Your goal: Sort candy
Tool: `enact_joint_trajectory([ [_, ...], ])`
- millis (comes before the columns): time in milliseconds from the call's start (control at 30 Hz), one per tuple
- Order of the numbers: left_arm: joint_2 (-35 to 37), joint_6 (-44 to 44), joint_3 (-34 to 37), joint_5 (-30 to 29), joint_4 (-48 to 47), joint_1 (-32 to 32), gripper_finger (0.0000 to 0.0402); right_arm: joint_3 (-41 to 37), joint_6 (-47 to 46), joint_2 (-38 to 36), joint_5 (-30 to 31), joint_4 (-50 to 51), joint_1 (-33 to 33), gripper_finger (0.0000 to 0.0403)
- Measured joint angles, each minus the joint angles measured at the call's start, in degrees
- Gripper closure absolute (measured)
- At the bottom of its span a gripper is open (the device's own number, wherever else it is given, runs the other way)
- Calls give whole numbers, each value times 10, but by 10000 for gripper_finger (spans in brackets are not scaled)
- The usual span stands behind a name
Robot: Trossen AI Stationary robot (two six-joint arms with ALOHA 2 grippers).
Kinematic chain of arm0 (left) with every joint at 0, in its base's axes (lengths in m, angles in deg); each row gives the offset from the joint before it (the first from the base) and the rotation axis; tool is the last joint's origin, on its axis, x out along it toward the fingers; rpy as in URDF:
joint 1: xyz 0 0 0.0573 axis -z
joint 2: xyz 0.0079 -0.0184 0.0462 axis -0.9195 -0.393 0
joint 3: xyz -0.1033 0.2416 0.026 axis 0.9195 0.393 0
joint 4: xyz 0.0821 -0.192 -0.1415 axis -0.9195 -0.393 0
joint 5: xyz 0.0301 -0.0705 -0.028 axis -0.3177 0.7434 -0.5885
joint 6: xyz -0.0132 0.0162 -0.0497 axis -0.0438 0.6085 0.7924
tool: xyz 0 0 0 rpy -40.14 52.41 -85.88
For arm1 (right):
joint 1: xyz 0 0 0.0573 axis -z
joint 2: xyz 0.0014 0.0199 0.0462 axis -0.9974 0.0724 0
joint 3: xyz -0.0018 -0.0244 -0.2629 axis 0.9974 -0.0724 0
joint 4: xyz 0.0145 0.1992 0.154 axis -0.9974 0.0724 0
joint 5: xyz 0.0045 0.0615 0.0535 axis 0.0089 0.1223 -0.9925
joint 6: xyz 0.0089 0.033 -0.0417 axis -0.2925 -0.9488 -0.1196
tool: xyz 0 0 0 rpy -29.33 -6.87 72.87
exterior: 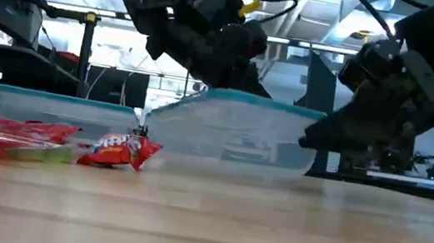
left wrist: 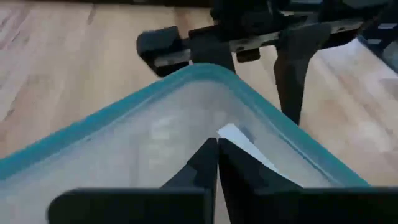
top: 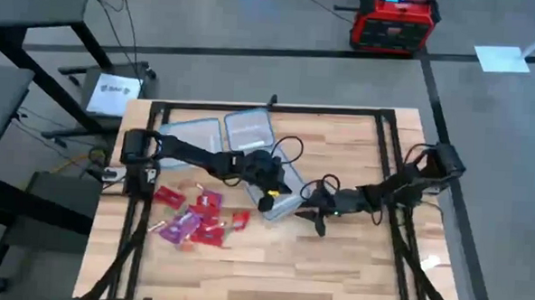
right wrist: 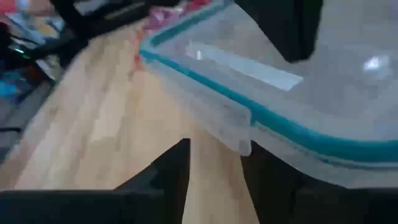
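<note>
Lying left of left gripper (top: 267, 204), candy (top: 195, 219), apart

Candy (top: 192, 221) in shiny red and magenta wrappers — clear tubs (top: 250, 131) rimmed teal — pale striped-grain wooden table (top: 335, 261).

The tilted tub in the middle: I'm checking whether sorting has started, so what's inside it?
No candy shows through the clear tilted tub; only a white label. The left end effector, shut over its inside, clear of the wall, hides part of it. The candy lies outside on the table.
</note>
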Motion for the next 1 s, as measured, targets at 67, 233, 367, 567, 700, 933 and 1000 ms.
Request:
enact_joint_trajectory([
  [67,-1,0,0,0,-3,-3,402,0,0,0,-8,-1,0,284],
  [233,0,1,-1,-4,-17,-6,402,0,1,0,-58,-34,0,287],
  [367,-3,-5,0,-38,-32,-6,402,0,-11,-6,-122,-132,0,287],
  [567,2,7,1,-38,-17,-4,402,-24,-31,-15,-130,-146,6,287],
  [700,31,7,-5,-41,-35,6,402,-23,-5,-66,-121,-142,-1,287],
  [933,166,-10,-58,-97,-230,24,402,116,63,-170,-23,278,20,287],
  [1000,204,-25,-60,-159,-315,29,402,195,76,-156,-3,438,31,287],
])
